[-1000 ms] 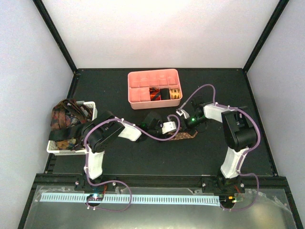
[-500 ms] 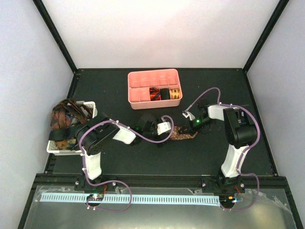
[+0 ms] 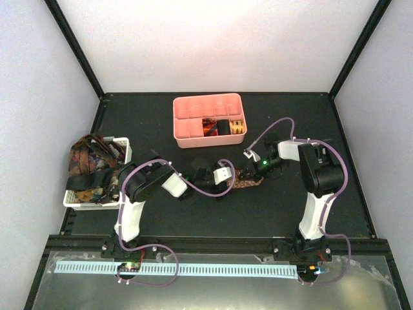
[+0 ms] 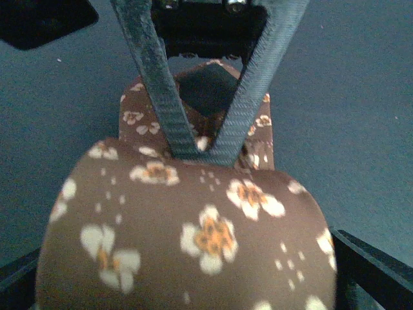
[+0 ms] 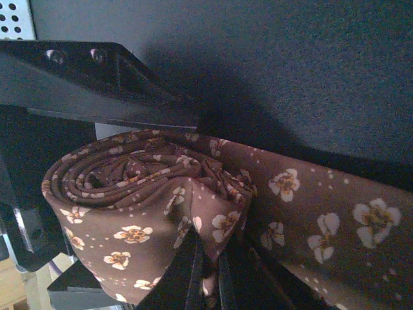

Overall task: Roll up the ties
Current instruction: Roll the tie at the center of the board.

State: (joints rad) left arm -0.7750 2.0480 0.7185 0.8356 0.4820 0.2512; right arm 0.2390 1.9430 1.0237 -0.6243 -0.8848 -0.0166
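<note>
A brown tie (image 3: 248,180) with a small flower print lies mid-table, mostly rolled up. In the left wrist view the roll (image 4: 187,232) fills the space between my left gripper's fingers (image 4: 371,268). My left gripper (image 3: 232,174) is shut on it. In the right wrist view the coil (image 5: 129,187) shows end-on, with the loose tail (image 5: 322,219) running right. My right gripper (image 5: 210,274) is shut on a fold of the tie at the roll's edge; in the top view it (image 3: 255,169) meets the roll from the right. Its fingers (image 4: 155,77) form a V above the roll.
A pink compartmented tray (image 3: 193,106) stands behind, holding rolled red-orange (image 3: 208,128), black (image 3: 222,126) and gold (image 3: 237,126) ties. A white slotted basket (image 3: 122,145) at the left edge holds several loose ties (image 3: 90,161). Purple cables loop over both arms.
My right gripper drew slightly right, then came back left against the roll. My left arm's elbow swung down and inward while its gripper stayed on the roll.
</note>
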